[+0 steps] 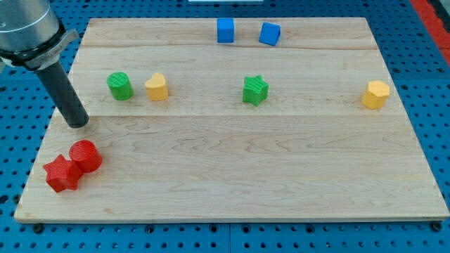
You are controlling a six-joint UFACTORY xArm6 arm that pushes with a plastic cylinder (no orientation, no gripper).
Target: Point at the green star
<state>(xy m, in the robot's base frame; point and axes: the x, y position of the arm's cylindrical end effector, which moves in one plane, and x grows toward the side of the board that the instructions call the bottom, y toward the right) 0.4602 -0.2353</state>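
Observation:
The green star [256, 90] lies on the wooden board [232, 176], a little above the middle and right of centre. My tip [77, 124] rests on the board near its left edge, far to the left of the green star. It stands just below and left of the green cylinder [120, 86] and above the red cylinder [85, 155]. The tip touches no block.
A yellow block [157, 87] sits right of the green cylinder. A red star [62, 173] touches the red cylinder at the lower left. Two blue cubes [225, 31] [269, 34] sit at the top edge. A yellow hexagonal block [375, 94] lies at the far right.

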